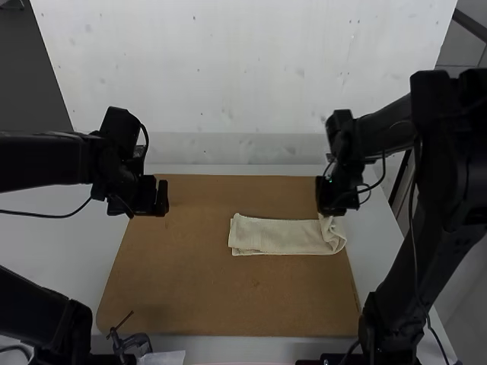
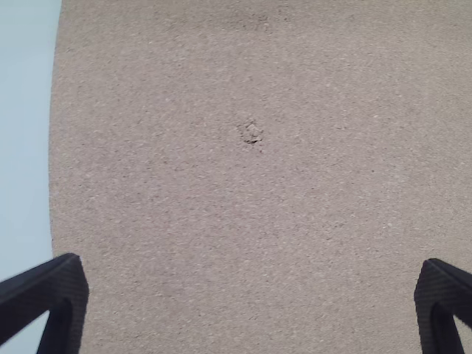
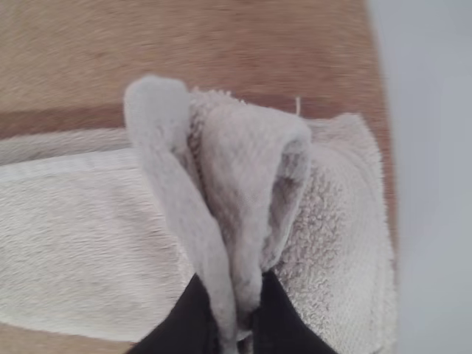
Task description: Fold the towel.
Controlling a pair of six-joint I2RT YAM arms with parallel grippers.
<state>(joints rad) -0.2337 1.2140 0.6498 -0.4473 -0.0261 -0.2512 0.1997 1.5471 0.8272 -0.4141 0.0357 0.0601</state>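
The right claw (image 3: 235, 291) pinches a likely light, floppy towel (image 1: 278, 237) toward the right of the board (image 1: 190, 293), best gripped through all layers, while the left claw (image 2: 252, 262) gapes.

From high behind, looks forward and down; from wrists, looks closely down at left and right of board (image 1: 190, 293), overlapping high view.
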